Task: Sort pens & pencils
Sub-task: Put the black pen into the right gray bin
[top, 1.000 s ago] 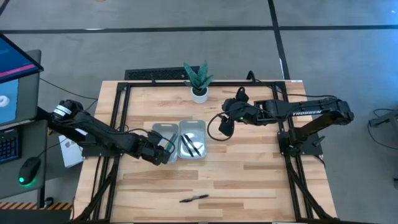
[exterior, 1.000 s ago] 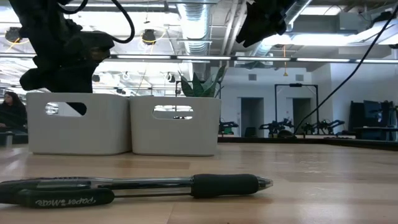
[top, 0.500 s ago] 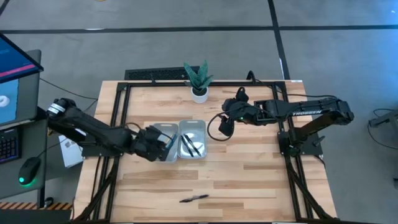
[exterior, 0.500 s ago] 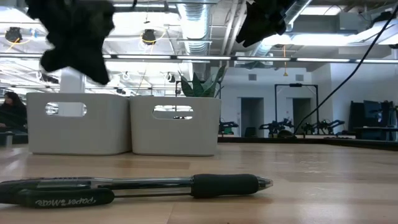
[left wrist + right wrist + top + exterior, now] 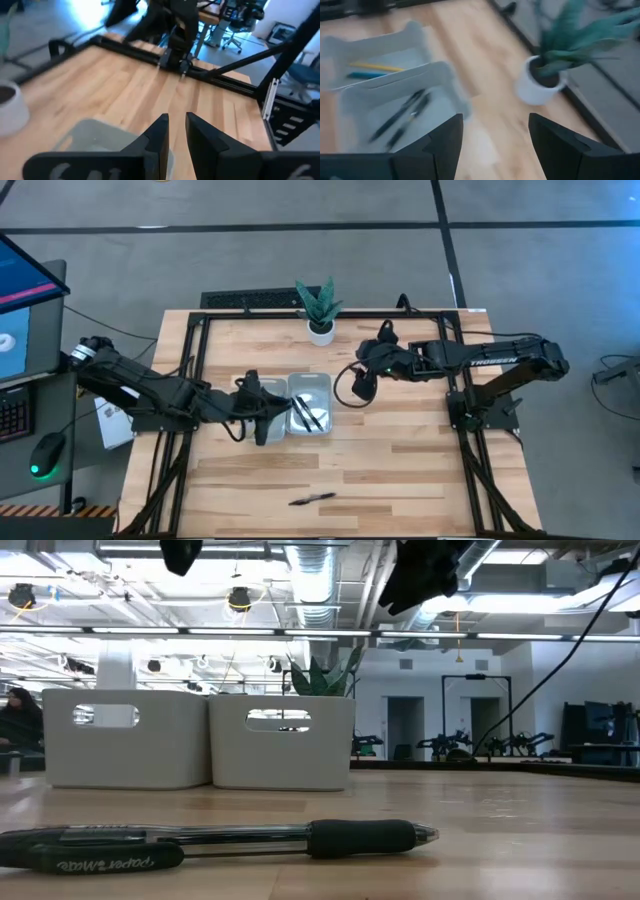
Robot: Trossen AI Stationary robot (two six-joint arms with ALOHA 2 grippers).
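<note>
Two black pens point(image 5: 400, 120) lie side by side, slanted, on the floor of the right-hand grey tray point(image 5: 322, 386). A third black pen point(image 5: 215, 843) lies flat on the bare worktop point(image 5: 400, 470), well apart from that tray, near the front edge. A yellow pencil point(image 5: 376, 66) and a blue pencil point(image 5: 364, 75) lie parallel in the adjoining tray point(image 5: 350, 47).
</note>
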